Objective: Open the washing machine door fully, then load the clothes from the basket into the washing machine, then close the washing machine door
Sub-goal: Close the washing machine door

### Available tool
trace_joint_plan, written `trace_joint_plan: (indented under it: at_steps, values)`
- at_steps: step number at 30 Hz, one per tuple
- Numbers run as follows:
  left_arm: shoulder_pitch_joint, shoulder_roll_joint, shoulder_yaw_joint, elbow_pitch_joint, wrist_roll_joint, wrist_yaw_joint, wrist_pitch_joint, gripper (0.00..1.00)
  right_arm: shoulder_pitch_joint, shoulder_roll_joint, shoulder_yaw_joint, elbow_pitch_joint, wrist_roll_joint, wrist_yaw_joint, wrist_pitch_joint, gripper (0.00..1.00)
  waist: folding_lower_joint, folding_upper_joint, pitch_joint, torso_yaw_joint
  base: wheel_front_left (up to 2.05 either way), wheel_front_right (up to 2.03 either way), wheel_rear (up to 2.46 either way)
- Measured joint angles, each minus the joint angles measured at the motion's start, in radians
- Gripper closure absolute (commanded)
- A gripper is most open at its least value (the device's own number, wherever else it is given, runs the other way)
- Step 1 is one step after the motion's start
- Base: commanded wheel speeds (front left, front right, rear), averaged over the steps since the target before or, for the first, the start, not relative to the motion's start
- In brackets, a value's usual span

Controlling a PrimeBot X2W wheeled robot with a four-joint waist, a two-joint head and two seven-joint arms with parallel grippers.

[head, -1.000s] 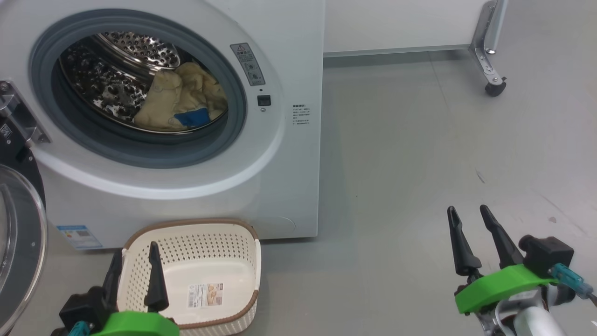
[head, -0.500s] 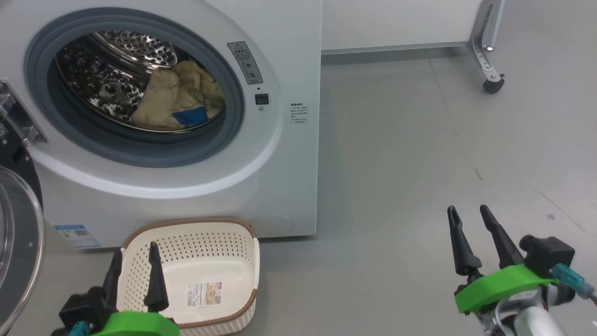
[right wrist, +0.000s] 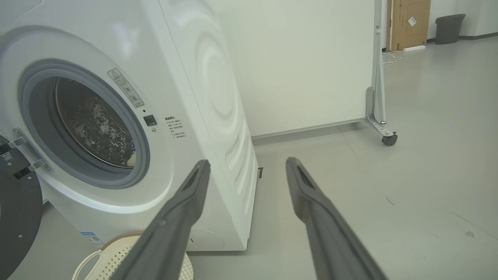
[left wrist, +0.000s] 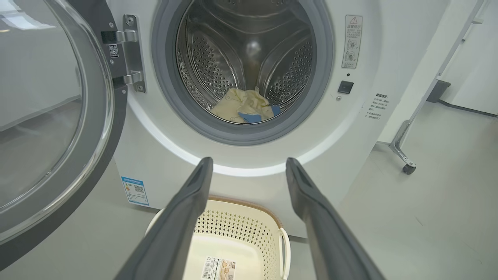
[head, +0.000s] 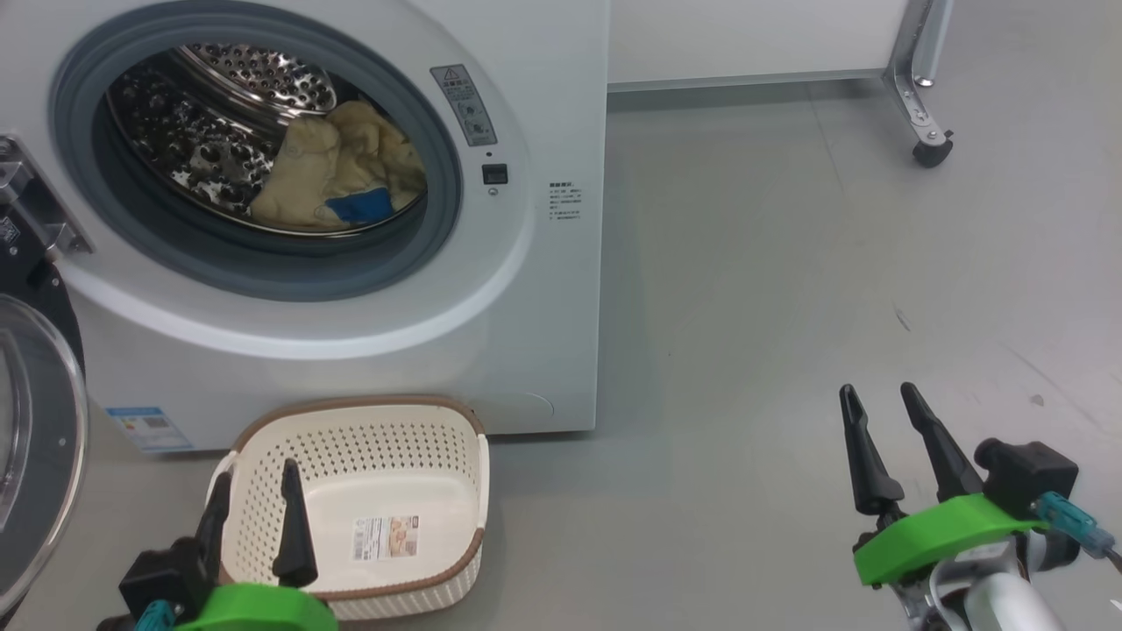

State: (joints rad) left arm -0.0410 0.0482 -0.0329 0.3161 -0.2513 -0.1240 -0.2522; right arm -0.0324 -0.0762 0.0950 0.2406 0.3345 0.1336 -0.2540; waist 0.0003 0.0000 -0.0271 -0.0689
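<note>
Pale yellow clothes (head: 337,171) with blue trim, white washing machine (head: 543,289), cream perforated basket (head: 368,456) rimmed brown

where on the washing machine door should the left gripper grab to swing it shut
Probably the washing machine door by its black rim, low and away from the hinge, coming edge-on from the robot's left. The glass bowl bulges smooth; the thin rim suits open jaws.

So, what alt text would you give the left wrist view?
A white washing machine with its round door swung open at the left and pale yellow clothes in the steel drum. Below, the open left claw points over a cream basket.
</note>
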Motion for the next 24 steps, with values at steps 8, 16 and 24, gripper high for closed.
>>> trace_joint_plan:
  at_steps: [8, 16, 24]
  values:
    - [-0.005, -0.002, 0.014, -0.002, 0.0, 0.0, 0.0, 0.0, -0.002, 0.002, 0.0, 0.001, 0.0, 0.0, 0.0, 0.0, -0.0003, 0.0, 0.002, 0.004, -2.08, 2.0, 0.08]
    - [-0.003, -0.003, 0.036, -0.047, 0.017, 0.011, 0.0, 0.0, -0.002, 0.003, 0.0, 0.007, 0.0, 0.0, 0.0, 0.0, -0.0003, 0.0, 0.003, 0.003, -1.78, 1.73, 0.05]
    - [0.0, -0.004, 0.034, -0.047, 0.022, 0.01, 0.0, 0.0, -0.003, 0.003, 0.0, 0.011, 0.0, 0.0, 0.0, 0.0, -0.0003, 0.0, 0.006, -0.003, -0.74, 0.74, 0.0]
